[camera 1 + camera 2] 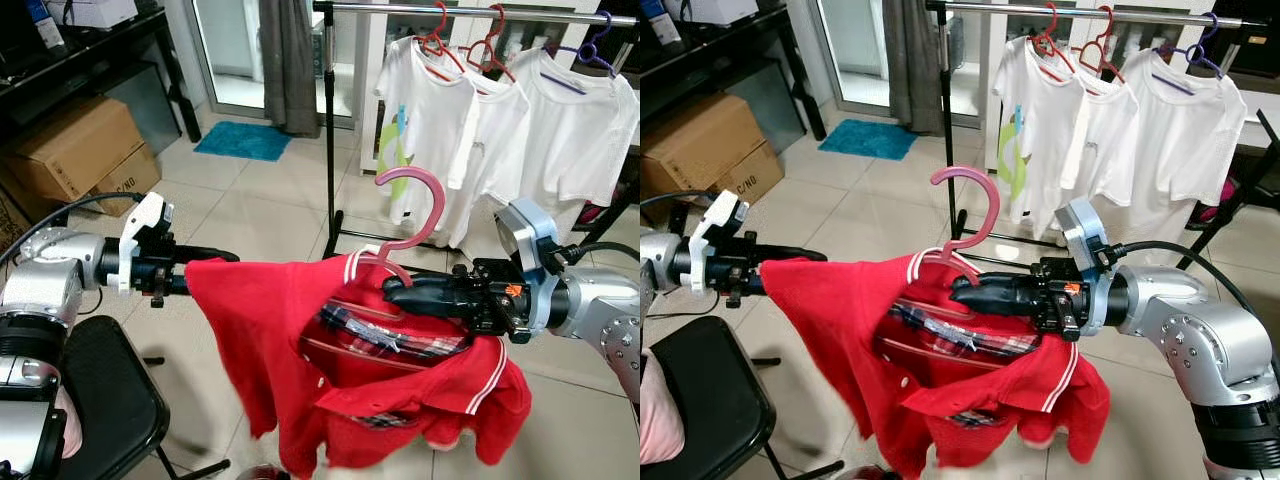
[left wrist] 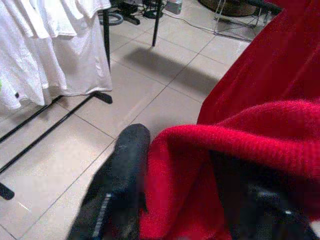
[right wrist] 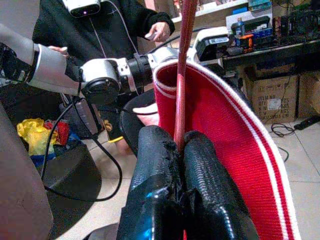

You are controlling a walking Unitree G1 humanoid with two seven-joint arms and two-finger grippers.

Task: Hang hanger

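**At the neck of the hook: a stiff hanger carrying a soft, loose shirt**

Between the two black fingers of the right gripper (image 3: 180, 150) sits the thin pink stem of the hanger (image 1: 413, 215), and the fingers are pressed together on it with almost no gap. This is a good place to hold: the stem is hard plastic, narrow and probably smooth, so it may turn in the pads if the load swings. Above the fingers the open hook rises free, which is the part that must go over the rail.

Around the stem lies the white-striped collar of the red polo shirt (image 1: 330, 380). The shirt is soft and heavy-looking cloth; it hangs in folds under the hanger and does not sit evenly on the shoulders, so it could slide off one side when the hanger tilts.

Further out, the left gripper (image 1: 205, 263) has one fold of the red cloth between its fingers, still open around the sleeve end, and it keeps that side stretched. The wrist picture shows cloth bunched over one finger.

Beyond both arms stands the black clothes rack (image 1: 329, 150), with its metal rail above and three white T-shirts (image 1: 500, 130) on red and purple hangers. There looks to be free rail on the rack's left end. A person (image 3: 100, 25) in dark clothes stands behind the robot.
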